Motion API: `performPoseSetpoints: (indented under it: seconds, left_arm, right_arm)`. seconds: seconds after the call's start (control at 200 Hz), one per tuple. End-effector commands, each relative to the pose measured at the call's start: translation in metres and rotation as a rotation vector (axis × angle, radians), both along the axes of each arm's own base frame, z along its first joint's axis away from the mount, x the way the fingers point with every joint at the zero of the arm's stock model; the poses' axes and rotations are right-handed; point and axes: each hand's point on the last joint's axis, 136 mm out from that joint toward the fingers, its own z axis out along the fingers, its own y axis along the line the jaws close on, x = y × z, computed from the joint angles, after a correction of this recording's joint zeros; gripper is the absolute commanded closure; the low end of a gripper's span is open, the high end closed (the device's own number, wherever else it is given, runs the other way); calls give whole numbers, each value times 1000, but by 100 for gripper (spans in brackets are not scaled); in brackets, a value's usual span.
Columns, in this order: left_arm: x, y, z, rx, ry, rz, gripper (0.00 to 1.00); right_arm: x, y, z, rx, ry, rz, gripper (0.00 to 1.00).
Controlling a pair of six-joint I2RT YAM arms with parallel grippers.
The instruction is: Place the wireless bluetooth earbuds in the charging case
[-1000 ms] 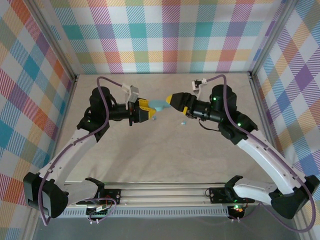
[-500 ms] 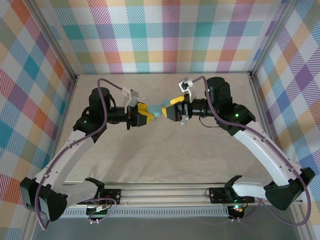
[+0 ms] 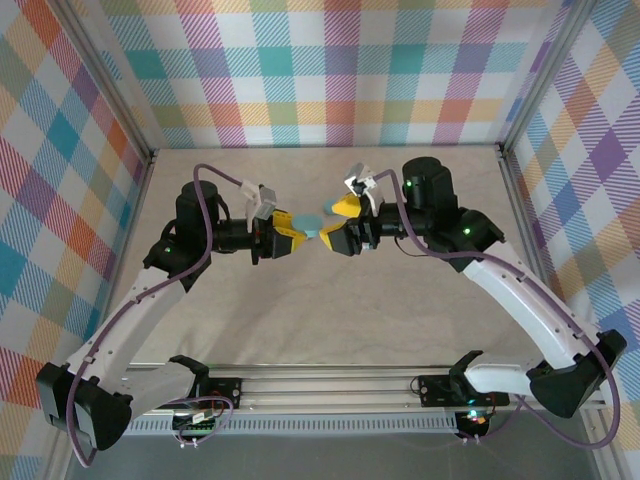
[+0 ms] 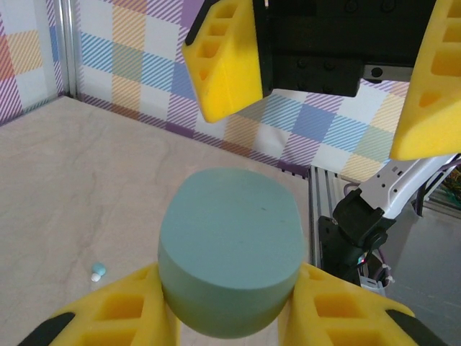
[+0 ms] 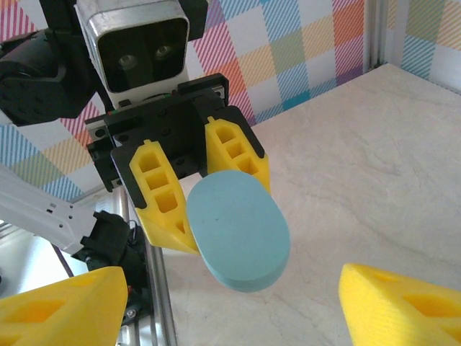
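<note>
Teal charging case (image 4: 230, 252) sits clamped in my left gripper (image 3: 292, 228), my right gripper (image 3: 336, 222) has just swung in facing it, jaws wide, likely to open it, an earbud (image 4: 97, 271) waiting on the table (image 4: 72, 187).

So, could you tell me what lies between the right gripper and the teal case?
Only air; the right wrist view shows right gripper and case apart.
</note>
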Motion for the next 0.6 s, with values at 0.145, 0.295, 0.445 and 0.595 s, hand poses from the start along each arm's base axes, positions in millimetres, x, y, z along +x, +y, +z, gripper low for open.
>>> performPoseSetpoints:
  seconds: [0.145,0.295,0.445,0.595]
  left_arm:
    - [-3,-1,7,-27,-18,-22,100]
    - [-5,-1,4,-28,-1,-30,100]
    - [-8,-1,3,-38,7,-39,100]
    - [-11,-1,4,-37,13,-43,100]
  right_arm:
    - [3,14,-16,-47,-43,43,21]
    - [6,19,-20,-62,-38,43,21]
    - [15,24,-20,-78,-37,22,21]
    - [28,23,-18,-89,-58,-37,21]
